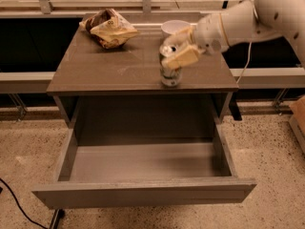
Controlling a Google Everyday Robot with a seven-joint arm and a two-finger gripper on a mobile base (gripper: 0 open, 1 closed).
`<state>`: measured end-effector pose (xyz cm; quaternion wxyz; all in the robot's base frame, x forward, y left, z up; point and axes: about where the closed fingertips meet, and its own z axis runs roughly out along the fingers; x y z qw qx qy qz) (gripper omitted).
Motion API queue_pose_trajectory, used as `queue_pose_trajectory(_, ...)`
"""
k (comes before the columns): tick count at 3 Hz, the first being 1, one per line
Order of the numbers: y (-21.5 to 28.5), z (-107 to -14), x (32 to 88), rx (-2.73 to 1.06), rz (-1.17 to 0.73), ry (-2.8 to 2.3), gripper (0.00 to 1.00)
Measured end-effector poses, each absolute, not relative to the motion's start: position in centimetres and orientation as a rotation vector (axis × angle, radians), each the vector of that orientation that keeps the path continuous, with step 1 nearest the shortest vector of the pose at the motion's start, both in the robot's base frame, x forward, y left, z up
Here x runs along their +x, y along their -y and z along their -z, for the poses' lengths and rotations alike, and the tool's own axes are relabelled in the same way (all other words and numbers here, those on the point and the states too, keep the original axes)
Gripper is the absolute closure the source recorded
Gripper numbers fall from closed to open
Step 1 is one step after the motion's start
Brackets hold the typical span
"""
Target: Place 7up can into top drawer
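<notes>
Reaching in from the 2 o'clock corner of the camera view, a white robot arm (248, 18) stretches left across a brown-topped cabinet (105, 66). Its gripper (174, 54) sits at the 1 o'clock position from the middle of the view, over the right front part of the cabinet top. The tan fingers (182, 57) are clasped around the upper half of the 7up can (170, 76). The can stands upright near the cabinet's front edge; whether its base touches the surface cannot be told.

Just behind the gripper, toward 12 o'clock, a white bowl (172, 26) rests at the back of the cabinet top. At 11 o'clock, well apart from the can, lies a crumpled tan and brown snack bag (109, 27).

Below the cabinet top, at 6 o'clock, the top drawer (143, 194) is pulled fully out, its grey front panel nearest the viewer and its grey floor showing.

A black cable (14, 204) trails over the speckled floor at 8 o'clock.
</notes>
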<state>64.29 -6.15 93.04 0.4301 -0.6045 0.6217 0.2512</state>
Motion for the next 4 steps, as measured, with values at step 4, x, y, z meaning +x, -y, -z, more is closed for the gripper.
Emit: queue_pose_trajectory(4,7.4,-95.7,60.6,-1.191,-0.856,-1.450,1.00)
